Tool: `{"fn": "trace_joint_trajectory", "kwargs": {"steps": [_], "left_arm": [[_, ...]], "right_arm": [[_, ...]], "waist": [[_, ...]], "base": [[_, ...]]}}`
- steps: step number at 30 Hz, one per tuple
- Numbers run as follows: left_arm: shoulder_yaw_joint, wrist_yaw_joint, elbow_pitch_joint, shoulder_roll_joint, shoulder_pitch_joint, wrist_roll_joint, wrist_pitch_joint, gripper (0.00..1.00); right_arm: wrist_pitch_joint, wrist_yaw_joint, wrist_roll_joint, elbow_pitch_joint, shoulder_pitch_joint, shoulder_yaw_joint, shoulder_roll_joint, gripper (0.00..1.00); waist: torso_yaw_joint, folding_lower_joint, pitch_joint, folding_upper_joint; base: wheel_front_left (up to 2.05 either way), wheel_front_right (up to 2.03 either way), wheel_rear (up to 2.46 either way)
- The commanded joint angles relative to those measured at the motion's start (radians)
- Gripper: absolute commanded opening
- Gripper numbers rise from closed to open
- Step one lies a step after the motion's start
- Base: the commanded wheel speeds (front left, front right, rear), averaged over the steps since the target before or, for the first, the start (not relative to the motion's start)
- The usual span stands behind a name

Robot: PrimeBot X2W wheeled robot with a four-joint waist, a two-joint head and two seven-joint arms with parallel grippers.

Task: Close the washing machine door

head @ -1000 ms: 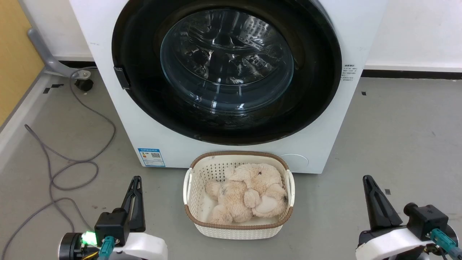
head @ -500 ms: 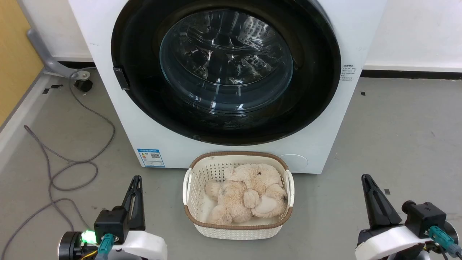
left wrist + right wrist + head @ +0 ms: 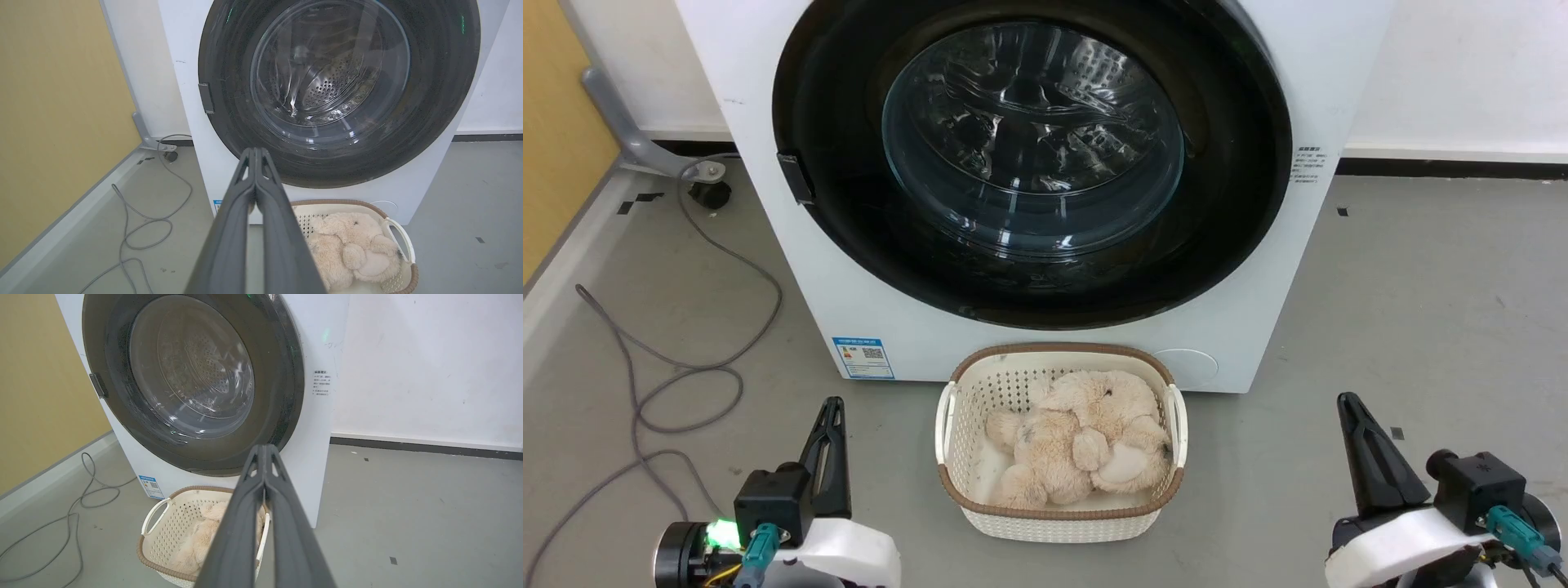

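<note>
Your left gripper [image 3: 832, 406] and right gripper [image 3: 1344, 401] hang low, fingers pressed together and empty, well short of the door [image 3: 1233, 163], which sits flush on the washer [image 3: 792, 278].

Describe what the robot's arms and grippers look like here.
The left gripper and right gripper each have two long, tapering dark grey fingers with slotted tips, beside black boxy mounts. The forearm shells are white. A teal plug sits at each wrist; a green light glows on the left.

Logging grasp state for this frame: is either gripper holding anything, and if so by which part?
Nothing is held. The left gripper and right gripper are both shut empty, apart from the washing machine door.
</note>
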Motion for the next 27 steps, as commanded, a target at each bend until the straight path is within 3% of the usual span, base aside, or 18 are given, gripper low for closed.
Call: {"fn": "trace_joint_trajectory", "kwargs": {"steps": [1, 27], "left_arm": [[0.004, -0.006, -0.008, -0.002, 0.003, 0.008, 0.006, 0.00], [0.016, -0.029, -0.029, -0.006, 0.004, 0.012, 0.059, 0.00]], "right_arm": [[0.006, 0.000, -0.006, -0.011, 0.011, 0.002, 0.003, 0.00], [0.059, -0.001, -0.039, -0.047, 0.016, 0.006, 0.004, 0.00]], "waist": [[0.000, 0.0000, 0.000, -0.0001], [-0.005, 0.0000, -0.002, -0.0001]], "base": [[0.00, 0.00, 0.00], [0.00, 0.00, 0.00]]}}
